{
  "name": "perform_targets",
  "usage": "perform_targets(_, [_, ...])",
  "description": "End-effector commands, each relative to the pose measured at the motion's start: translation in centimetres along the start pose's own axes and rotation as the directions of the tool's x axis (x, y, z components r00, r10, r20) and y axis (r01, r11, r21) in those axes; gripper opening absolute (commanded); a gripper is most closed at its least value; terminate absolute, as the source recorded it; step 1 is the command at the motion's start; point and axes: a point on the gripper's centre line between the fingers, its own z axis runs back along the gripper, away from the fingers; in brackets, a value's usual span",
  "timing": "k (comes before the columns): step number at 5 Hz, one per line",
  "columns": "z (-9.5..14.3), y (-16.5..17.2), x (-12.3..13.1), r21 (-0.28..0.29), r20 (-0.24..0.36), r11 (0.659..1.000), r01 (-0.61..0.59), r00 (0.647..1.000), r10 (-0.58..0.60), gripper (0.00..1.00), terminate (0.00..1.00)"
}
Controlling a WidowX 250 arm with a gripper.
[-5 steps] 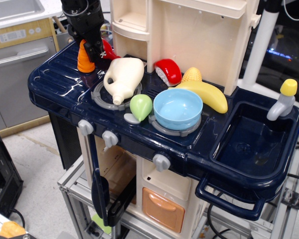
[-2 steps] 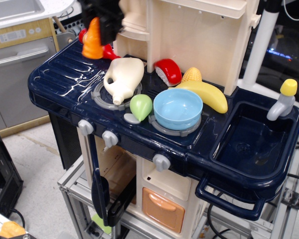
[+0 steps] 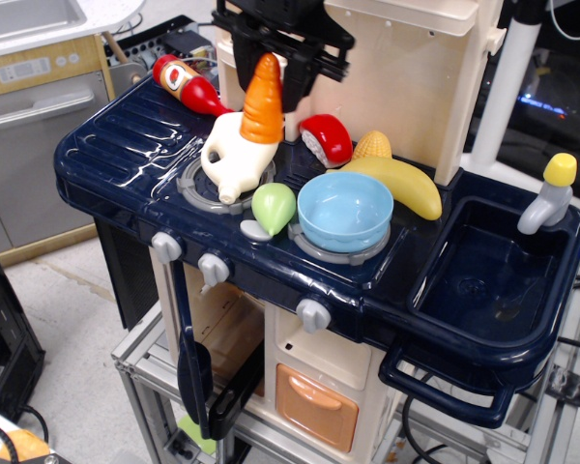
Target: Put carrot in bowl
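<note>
My gripper (image 3: 275,68) is shut on the orange ridged carrot (image 3: 263,101) and holds it in the air, tip up, above the cream-white jug (image 3: 236,155). The light-blue bowl (image 3: 345,211) sits on the right burner of the dark blue toy stove, to the right of and below the carrot, and holds nothing. The carrot is apart from the bowl.
A green pear (image 3: 274,206) lies just left of the bowl. A yellow banana (image 3: 398,184), a corn cob (image 3: 372,145) and a red piece (image 3: 326,137) lie behind the bowl. A red-and-yellow bottle (image 3: 186,85) lies at the back left. The sink (image 3: 483,280) is at the right.
My gripper has carried the carrot up from the stove's left side and to the right, to above the jug. The red-and-yellow bottle is now uncovered.
</note>
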Motion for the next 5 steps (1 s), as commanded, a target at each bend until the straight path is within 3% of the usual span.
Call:
perform_targets(1, [1.7,-4.4,0.9,-0.016,0.103,0.992,-0.127,0.986,0.128,0.00,0.00])
perform_targets(2, [0.2,-5.1,1.1,0.047,0.184,0.991,-0.128,0.976,0.117,0.00,0.00])
perform_targets(3, [-0.2,-4.8,1.7,0.051,0.216,0.992,-0.120,0.971,0.106,1.00,0.00])
perform_targets(4, [-0.2,-4.8,1.7,0.051,0.216,0.992,-0.120,0.971,0.106,1.00,0.00])
perform_targets(5, [-0.2,-4.8,1.7,0.051,0.216,0.992,-0.120,0.971,0.106,1.00,1.00])
